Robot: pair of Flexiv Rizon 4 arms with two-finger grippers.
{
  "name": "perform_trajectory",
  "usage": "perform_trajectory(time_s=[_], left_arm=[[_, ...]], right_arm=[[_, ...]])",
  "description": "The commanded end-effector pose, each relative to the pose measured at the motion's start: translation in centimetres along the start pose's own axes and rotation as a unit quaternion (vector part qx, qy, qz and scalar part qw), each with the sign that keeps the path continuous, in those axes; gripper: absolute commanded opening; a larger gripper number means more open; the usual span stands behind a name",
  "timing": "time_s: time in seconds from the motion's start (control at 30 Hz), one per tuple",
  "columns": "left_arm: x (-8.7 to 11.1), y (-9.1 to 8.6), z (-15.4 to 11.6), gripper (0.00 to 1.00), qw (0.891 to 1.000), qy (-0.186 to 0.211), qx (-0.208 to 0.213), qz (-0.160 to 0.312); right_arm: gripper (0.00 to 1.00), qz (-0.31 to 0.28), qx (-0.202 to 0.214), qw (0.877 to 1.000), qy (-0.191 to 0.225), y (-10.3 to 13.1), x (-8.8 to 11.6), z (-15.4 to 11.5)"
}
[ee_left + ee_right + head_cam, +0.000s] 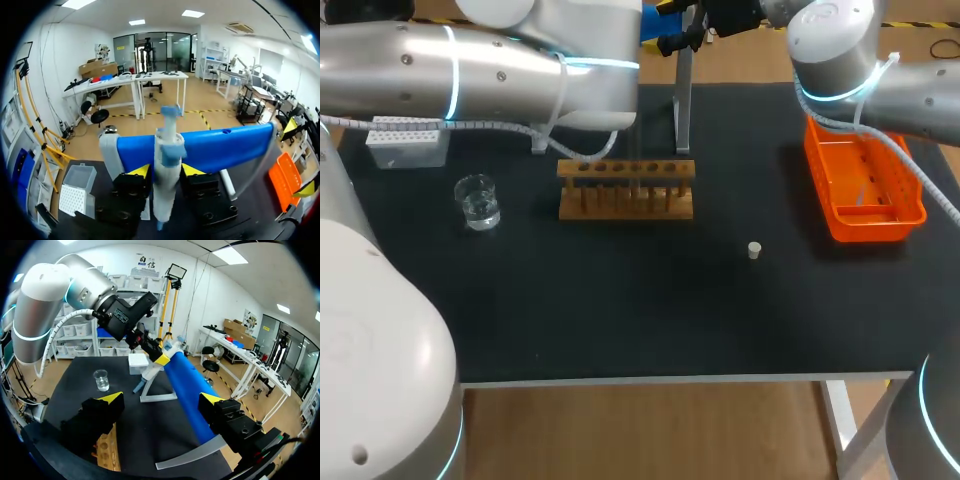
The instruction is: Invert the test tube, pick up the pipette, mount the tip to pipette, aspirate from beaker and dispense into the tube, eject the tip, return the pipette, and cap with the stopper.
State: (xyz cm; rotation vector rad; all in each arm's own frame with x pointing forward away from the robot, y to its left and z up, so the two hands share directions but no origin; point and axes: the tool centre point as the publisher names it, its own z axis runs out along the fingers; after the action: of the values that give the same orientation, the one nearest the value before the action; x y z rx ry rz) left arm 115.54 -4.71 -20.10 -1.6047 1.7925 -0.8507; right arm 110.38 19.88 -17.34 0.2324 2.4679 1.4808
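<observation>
Left wrist view: pipette (165, 200) inside left hand (167, 171).

You have two arms: left arm (470, 70) and right arm (860, 60). That makes two grippers, left gripper (166, 171) and right gripper (161, 399), each showing two yellow tips, four in all. There's one black table (620, 320). On it, count one beaker (477, 202), one wooden rack (626, 187), one white tip box (407, 142), one orange tray (875, 228), one stopper (754, 250), one stand (683, 100) and one pipette (167, 170).
</observation>
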Motion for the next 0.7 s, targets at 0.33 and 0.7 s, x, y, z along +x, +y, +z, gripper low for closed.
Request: perform_trajectory(time_s=[0.33,0.7], left_arm=[[1.0,0.2,-4.5,1.00,1.000,-0.002,0.001,-0.005],[3.1,0.8,-11.7,1.00,0.989,0.114,0.077,0.056]], right_arm=[[1.00,0.000,0.003,1.000,0.002,0.1,-0.1,-0.1],[1.00,0.000,0.003,1.000,0.002,0.1,-0.1,-0.1]])
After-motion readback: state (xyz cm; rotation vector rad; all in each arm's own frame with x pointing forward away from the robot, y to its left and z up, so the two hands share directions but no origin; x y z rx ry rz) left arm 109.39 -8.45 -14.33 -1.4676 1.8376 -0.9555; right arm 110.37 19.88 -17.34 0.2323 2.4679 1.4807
